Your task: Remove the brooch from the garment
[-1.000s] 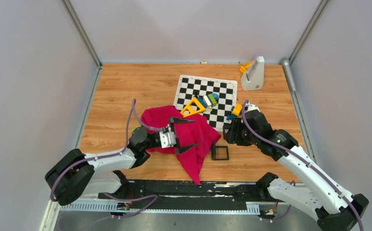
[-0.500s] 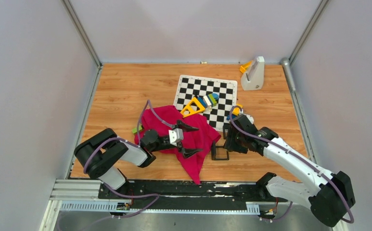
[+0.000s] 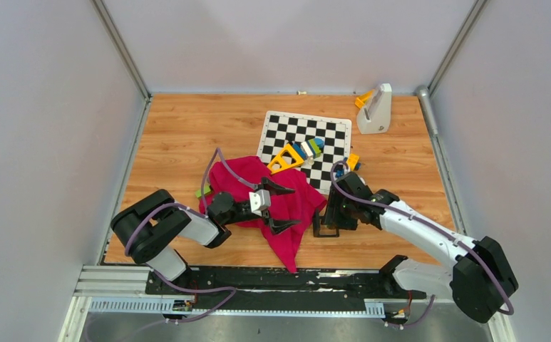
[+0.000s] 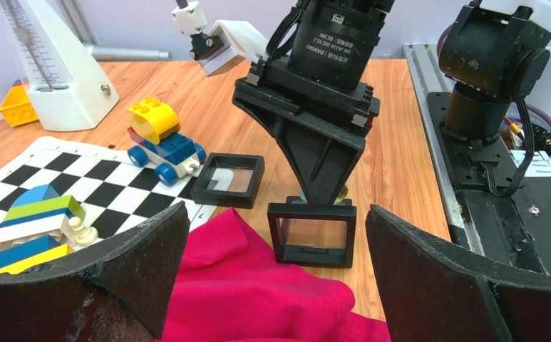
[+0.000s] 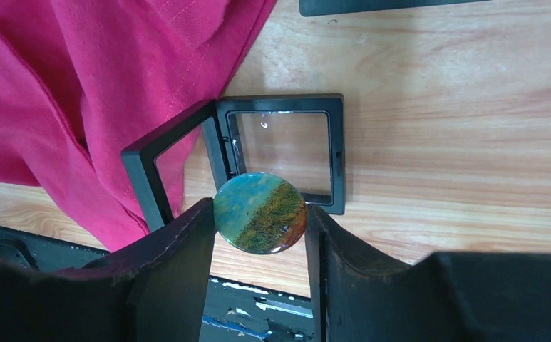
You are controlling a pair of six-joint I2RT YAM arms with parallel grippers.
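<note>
The brooch (image 5: 261, 206) is a small round disc, teal to yellow-green and orange. My right gripper (image 5: 258, 214) is shut on its edges and holds it just above an open hinged black square frame (image 5: 281, 153) on the wood. In the top view the right gripper (image 3: 329, 216) points down at that frame (image 3: 326, 228), right of the garment. The magenta garment (image 3: 240, 174) lies crumpled on the table, clear of the brooch. My left gripper (image 3: 294, 207) is open and empty, low over the garment (image 4: 258, 292), facing the frame (image 4: 312, 234) and the right gripper (image 4: 322, 192).
A second black frame (image 4: 227, 179) lies by the chequered board (image 3: 329, 142), which holds toy blocks (image 3: 297, 153). A toy car (image 4: 162, 139) and a white metronome-like stand (image 3: 374, 108) are behind. The black rail (image 3: 258, 279) runs along the near edge.
My right gripper has moved left and nearer with the brooch, down over the black frame. My left arm folded in early on, then stayed still, open over the garment.
</note>
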